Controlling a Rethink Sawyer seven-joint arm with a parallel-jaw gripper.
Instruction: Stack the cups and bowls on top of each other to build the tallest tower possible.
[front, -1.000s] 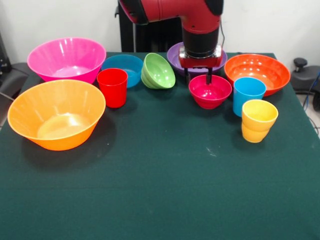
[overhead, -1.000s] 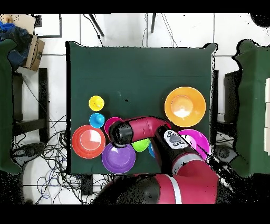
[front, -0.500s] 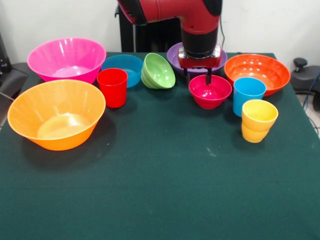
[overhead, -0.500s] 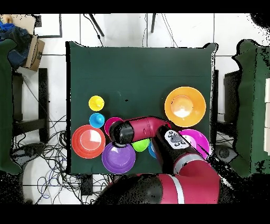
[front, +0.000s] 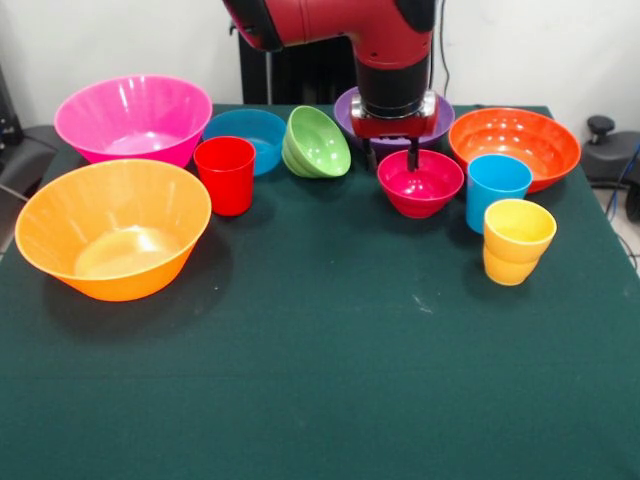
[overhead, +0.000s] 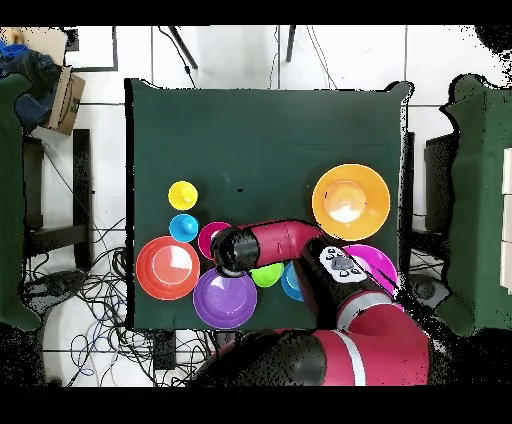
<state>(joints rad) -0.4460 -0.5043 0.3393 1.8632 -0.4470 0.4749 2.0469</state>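
Claw (front: 392, 157) astride crimson bowl (front: 421, 183) rim, purple bowl (front: 350, 108) behind.

The bowls all look like glossy plastic: the big pink bowl (front: 133, 118) and the yellow-orange bowl (front: 112, 241) shine and let some light through. The crimson bowl (front: 421, 183) under my gripper (front: 392, 156) shines too. The red cup (front: 225, 175), blue cup (front: 497, 189) and yellow cup (front: 517, 241) are smooth plastic. The table (front: 320, 380) wears a matt green cloth. My arm shell (front: 340, 20) is glossy red.
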